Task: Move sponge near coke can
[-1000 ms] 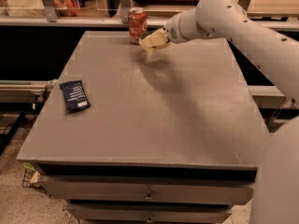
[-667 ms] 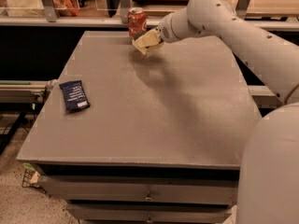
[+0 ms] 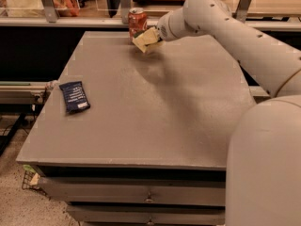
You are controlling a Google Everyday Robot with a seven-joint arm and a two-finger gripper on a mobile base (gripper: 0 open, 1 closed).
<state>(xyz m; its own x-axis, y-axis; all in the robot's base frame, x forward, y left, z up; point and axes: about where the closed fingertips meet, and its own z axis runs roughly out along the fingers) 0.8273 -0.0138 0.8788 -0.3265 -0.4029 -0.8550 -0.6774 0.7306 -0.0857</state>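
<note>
No legible text: coke can [image 3: 137, 22] lettering, blue packet [image 3: 75, 96] print unreadable; jaws beside coke can, releasing sponge [image 3: 146, 39].

Dark blue flat packet [image 3: 75, 96] lying near left edge of grey surface [image 3: 155, 121], roughly midway along. Pincer [image 3: 151, 37] above far edge.

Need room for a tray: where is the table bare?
Bare: table middle and near edge, right of the blue packet. Crowded: far edge, where the gripper releases the sponge beside the coke can.
</note>
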